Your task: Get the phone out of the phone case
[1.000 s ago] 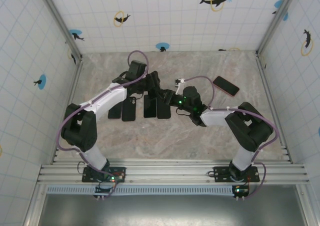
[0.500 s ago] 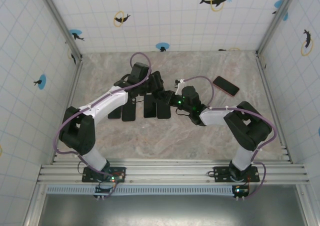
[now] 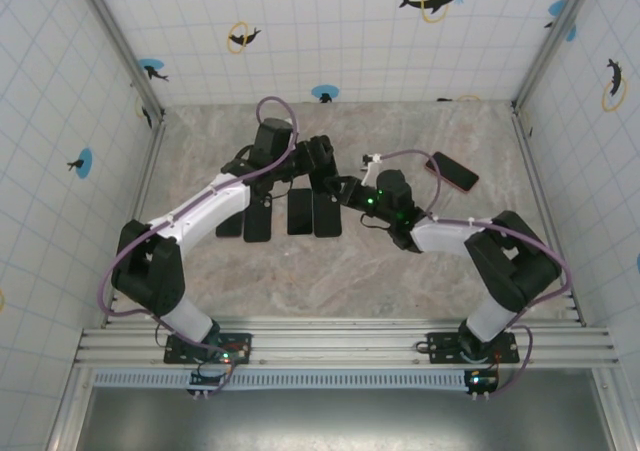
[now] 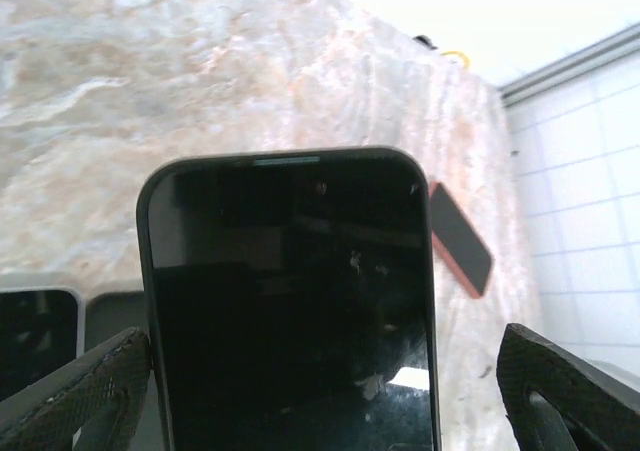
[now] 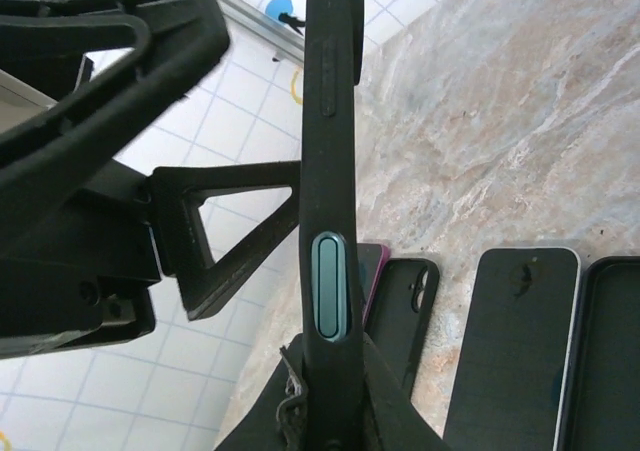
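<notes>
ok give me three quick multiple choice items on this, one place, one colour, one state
1. Where is the red-edged dark phone? A leaning on the back wall; B flat on the marble table, nearer the right wall; C in a gripper.
2. What colour is the case on the lifted phone? A black; B white; C yellow.
3. How is the left gripper? A shut on the phone; B open, fingers either side of it; C resting on the table.
1 B, it lies apart from the row of phones. 2 A, its edge shows black. 3 B, both fingers stand clear of the phone's sides.
</notes>
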Controlling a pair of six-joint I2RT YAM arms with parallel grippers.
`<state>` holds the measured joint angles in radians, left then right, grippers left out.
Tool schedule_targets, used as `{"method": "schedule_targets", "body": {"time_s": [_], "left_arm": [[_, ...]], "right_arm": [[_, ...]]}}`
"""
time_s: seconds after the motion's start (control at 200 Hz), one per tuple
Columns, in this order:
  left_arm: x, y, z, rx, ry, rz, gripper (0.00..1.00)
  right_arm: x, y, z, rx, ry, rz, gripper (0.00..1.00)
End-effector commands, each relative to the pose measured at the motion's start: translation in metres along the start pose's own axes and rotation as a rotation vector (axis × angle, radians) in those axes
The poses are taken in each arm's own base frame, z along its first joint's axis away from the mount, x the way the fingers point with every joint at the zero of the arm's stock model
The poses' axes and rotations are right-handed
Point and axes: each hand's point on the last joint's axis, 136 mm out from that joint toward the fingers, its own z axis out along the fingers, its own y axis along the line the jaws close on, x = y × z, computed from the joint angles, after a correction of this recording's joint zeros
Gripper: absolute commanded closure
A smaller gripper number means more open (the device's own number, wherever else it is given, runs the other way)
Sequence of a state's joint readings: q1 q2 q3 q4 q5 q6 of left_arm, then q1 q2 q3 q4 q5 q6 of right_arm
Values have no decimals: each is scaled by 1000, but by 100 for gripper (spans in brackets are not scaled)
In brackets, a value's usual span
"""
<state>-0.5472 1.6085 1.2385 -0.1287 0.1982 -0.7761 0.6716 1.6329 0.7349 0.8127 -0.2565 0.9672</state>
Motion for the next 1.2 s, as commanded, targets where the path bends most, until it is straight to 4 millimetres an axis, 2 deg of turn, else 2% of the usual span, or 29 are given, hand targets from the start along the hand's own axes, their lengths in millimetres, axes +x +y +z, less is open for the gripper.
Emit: {"method": "schedule_targets", "body": {"time_s": [0.0, 0.12, 0.175, 0.23, 0.37, 0.43, 0.525, 0.616, 0.936, 1.011, 1.131, 1.196], "left_arm": [[-15, -33, -3, 159, -3, -4, 9], [-22, -54, -6, 270, -11, -2, 9], [-22, -69, -10, 355, -4, 14, 10], [-21, -80, -13, 418, 8, 37, 10], [-21, -94, -17, 483, 28, 72, 12], [-19, -100, -18, 520, 44, 71, 14], [-16, -105, -16, 562, 71, 74, 18], [-13, -115, -19, 625, 96, 71, 27], [-18, -134, -33, 722, 101, 61, 55], [-18, -135, -36, 727, 102, 65, 60], [-15, -136, -38, 743, 121, 75, 74], [-17, -136, -38, 744, 120, 71, 77]], "right_arm": [[-22, 43, -20, -159, -55, 0, 97], [-35, 45, -42, -209, -90, 69, 97], [-41, 50, -52, -256, -110, 101, 97], [-38, 60, -60, -322, -76, 133, 97], [-48, 65, -83, -394, -105, 204, 97], [-53, 62, -88, -390, -126, 216, 97], [-59, 70, -95, -421, -142, 221, 97], [-63, 78, -99, -455, -142, 229, 97], [-66, 81, -106, -501, -138, 289, 98], [-65, 81, -107, -502, -138, 287, 98], [-64, 84, -109, -520, -119, 330, 98], [-63, 84, -109, -525, -109, 333, 98]]}}
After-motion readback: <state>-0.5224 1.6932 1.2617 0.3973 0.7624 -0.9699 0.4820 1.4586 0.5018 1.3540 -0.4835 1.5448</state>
